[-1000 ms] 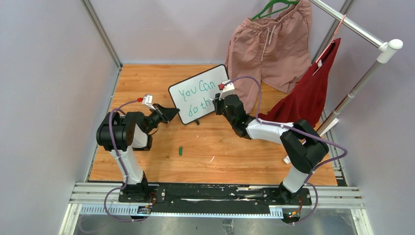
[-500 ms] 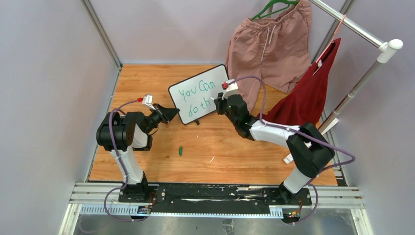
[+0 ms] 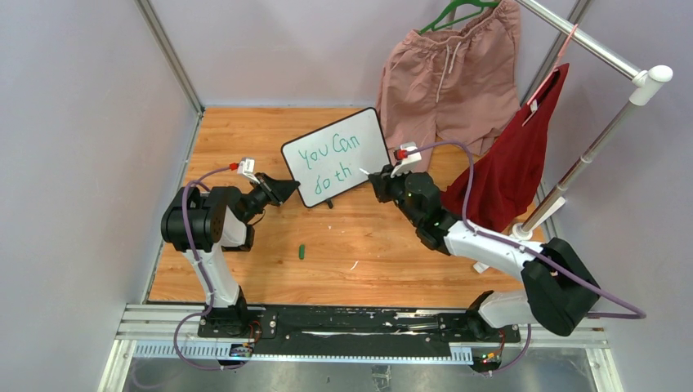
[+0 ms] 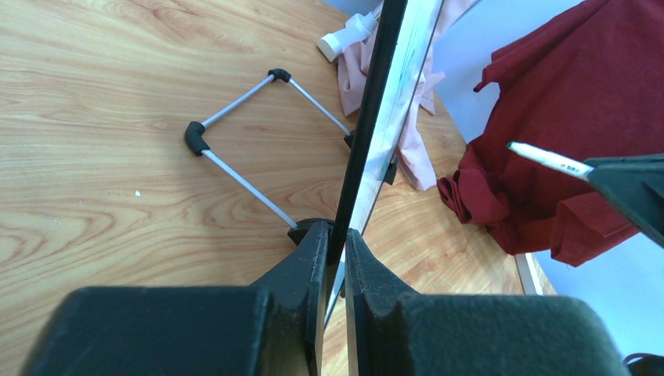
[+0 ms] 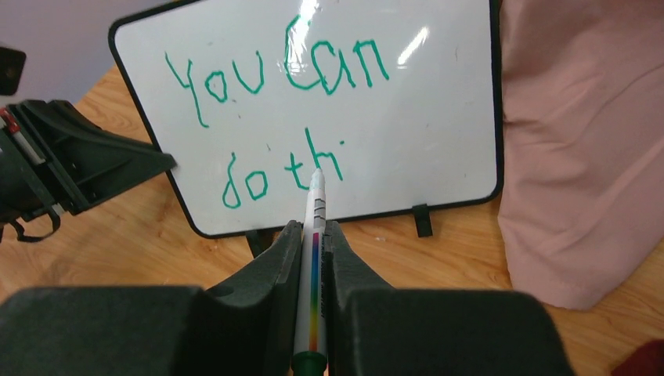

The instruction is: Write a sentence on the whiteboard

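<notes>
The whiteboard [image 3: 369, 131] stands tilted on the wooden table, seen edge-on in the left wrist view [image 4: 385, 102]. My left gripper [image 3: 288, 189] [image 4: 335, 231] is shut on its lower left edge. Green writing, the sentence [image 3: 328, 153] [image 5: 274, 78], reads "You Can" above "do th". My right gripper [image 3: 377, 178] [image 5: 313, 227] is shut on a white marker [image 5: 315, 205] with a rainbow stripe. It points at the board's second line. The marker [image 4: 548, 160] has its tip a short way off the surface.
A green pen cap [image 3: 302, 251] lies on the table nearer the arms. Pink shorts [image 3: 449, 82] and a dark red cloth [image 3: 515, 163] hang from a rack [image 3: 588, 155] at the right. The board's wire stand [image 4: 235, 149] rests behind it.
My right arm has drawn back to the right and toward the near side, taking the marker off the board and uncovering the end of the second line. The left gripper has not moved.
</notes>
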Controlling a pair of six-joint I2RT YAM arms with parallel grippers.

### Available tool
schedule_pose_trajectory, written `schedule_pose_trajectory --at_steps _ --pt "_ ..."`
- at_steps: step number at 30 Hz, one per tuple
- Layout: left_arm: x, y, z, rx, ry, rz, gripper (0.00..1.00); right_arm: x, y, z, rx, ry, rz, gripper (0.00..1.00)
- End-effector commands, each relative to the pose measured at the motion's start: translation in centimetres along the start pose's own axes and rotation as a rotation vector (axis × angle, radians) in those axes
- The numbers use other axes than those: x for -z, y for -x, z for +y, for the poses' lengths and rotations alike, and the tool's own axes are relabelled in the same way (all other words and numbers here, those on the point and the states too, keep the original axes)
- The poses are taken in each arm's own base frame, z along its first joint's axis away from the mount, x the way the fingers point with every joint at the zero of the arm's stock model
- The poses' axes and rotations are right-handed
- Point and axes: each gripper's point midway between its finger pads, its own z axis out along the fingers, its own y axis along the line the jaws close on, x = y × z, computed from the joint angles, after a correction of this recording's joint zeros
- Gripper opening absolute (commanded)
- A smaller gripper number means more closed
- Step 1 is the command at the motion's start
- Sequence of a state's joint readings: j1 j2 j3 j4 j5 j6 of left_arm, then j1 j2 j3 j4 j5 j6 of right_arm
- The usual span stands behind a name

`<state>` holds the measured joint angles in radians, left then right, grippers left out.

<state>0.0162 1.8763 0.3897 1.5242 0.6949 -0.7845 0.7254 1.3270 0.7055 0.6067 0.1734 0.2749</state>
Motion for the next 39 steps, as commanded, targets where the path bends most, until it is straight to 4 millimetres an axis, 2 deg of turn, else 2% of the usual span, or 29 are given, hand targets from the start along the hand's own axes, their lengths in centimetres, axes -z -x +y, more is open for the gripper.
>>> schedule_pose_trajectory --at_steps 1,19,32,39 --pt "-0.1 -0.2 0.1 -0.019 -0.012 -0.001 0.0 0.6 -0.6 1.0 0.011 0.039 0.002 0.0" --pt "0.0 -0.2 0.2 -0.017 -0.001 -0.006 0.0 -0.5 -2.0 0.8 -0.026 0.01 0.029 0.0" --pt "0.0 -0.2 0.2 -0.015 0.001 -0.008 0.0 -1.4 -2.7 -1.5 0.056 -0.093 -0.01 0.0" --pt "0.0 -0.3 0.2 -0.015 0.002 -0.008 0.0 -2.5 -2.8 -1.2 0.085 -0.081 -0.02 0.0"
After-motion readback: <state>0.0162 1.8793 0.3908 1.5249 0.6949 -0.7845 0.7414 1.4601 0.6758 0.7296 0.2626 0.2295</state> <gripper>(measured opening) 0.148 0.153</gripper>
